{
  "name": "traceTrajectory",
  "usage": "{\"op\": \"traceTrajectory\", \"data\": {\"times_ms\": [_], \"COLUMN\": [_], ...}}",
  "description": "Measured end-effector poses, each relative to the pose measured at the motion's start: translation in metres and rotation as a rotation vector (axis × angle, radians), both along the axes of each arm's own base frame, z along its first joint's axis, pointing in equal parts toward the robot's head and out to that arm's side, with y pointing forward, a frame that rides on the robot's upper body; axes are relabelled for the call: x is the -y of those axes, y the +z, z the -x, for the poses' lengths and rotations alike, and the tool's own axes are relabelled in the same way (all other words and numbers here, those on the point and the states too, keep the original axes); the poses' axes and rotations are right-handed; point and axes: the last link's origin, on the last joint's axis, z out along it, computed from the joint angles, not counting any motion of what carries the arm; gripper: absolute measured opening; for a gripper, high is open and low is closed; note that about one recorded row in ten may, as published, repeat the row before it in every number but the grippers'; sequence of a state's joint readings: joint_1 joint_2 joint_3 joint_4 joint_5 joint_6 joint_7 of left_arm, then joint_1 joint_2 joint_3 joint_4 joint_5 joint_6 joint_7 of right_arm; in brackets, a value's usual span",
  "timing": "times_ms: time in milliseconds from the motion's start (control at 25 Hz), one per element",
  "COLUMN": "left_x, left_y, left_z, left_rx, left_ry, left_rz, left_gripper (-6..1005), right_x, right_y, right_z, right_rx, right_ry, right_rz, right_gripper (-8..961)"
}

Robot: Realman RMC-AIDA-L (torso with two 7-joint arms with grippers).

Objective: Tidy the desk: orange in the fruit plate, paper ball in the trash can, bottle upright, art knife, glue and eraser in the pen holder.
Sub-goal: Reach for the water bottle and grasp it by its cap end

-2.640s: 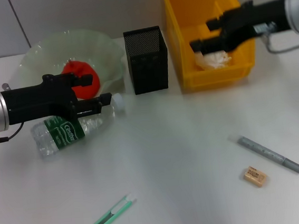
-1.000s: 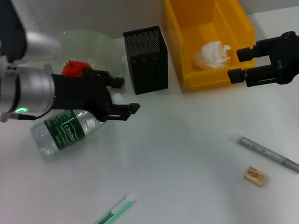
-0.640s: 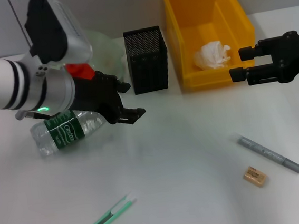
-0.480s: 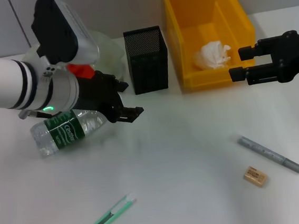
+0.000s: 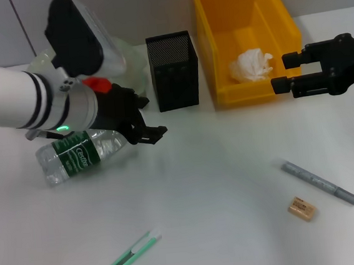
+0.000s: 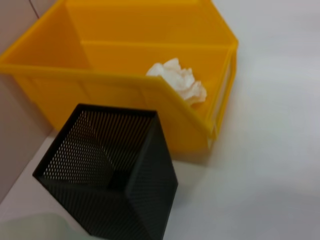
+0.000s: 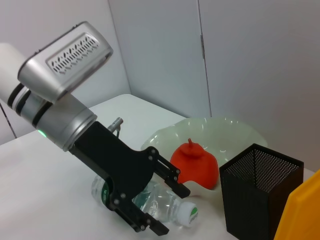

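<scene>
Two jobs look done: orange (image 5: 99,85) in fruit plate (image 5: 129,62), paper ball (image 5: 252,64) in trash can (image 5: 218,53); bottle (image 5: 78,152) lies flat under left gripper (image 5: 145,119), fingers spread, empty; knife, glue, eraser remain.

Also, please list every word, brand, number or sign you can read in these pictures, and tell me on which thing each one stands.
"C'estbon": white script on the green label of the lying bottle, under the open left claw.
Eraser: some print on its top, too small to read.
Grey pen-like thing: no readable mark.
Bottle cap, right wrist view: a small mark, too blurred to read.
Nothing else bears text.
</scene>
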State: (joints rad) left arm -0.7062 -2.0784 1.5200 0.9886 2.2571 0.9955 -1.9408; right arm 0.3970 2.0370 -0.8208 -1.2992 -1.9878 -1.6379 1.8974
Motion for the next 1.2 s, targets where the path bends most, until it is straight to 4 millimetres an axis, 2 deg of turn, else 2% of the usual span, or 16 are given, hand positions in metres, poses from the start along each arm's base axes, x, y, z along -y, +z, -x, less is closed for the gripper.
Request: {"op": "traceTrajectory", "data": {"times_ms": [1200], "left_x": [0.000], "left_y": [-0.018], "left_z": [-0.002], "left_rx": [-0.102], "left_ry": [0.021], "left_rz": [-0.086], "left_gripper": [681], "right_x": [-0.007], "right_y": [-0.001], "right_z": [0.000], "right_rx": [0.015], "right_ry": [-0.008], "right_rz": [0.002], "right_gripper": [651]}}
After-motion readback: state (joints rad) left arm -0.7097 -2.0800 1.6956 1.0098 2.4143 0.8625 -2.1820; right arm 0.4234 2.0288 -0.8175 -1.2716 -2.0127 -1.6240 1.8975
